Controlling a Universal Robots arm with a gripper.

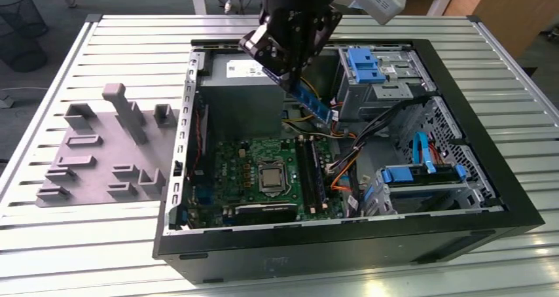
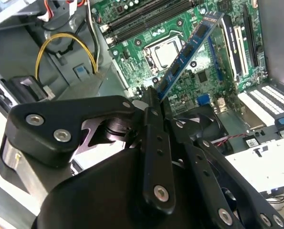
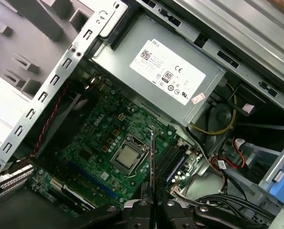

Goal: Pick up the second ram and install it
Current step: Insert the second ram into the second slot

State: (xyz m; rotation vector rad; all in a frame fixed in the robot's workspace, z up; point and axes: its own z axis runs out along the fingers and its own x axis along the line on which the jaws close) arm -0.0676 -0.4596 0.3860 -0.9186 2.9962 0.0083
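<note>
Exterior view first: the open computer case (image 1: 349, 235) lies on its side on the slatted metal table (image 1: 131, 244), with a grey fixture (image 1: 105, 153) of plastic blocks beside it on the exterior view's left. The black tool (image 1: 288, 81) hangs over the case's far end, above the grey power supply (image 1: 235, 94). Its fingers are pinched together on the second ram (image 1: 313, 102). The stick slants down out of the grip, in the air above the motherboard (image 1: 235, 159), well clear of the long black memory slots (image 1: 310, 173) and seated in nothing.

Over to the second wrist view: the tool (image 2: 151, 95) is clamped partway along the second ram (image 2: 189, 47), jaws closed onto the board. The stick reaches out over the green motherboard (image 2: 199, 81), crossing just beside the processor (image 2: 164, 51). The memory slots (image 2: 142, 19) lie apart from it. A yellow cable (image 2: 65, 43) loops nearby.

Now the first wrist view: the second ram (image 3: 152, 162) shows edge-on, a thin dark line rising from the closed tool (image 3: 152, 202), between the processor (image 3: 127, 157) and the memory slots (image 3: 173, 162). The power supply (image 3: 146, 57) carries a white label (image 3: 173, 71) printed with text and round marks.
</note>
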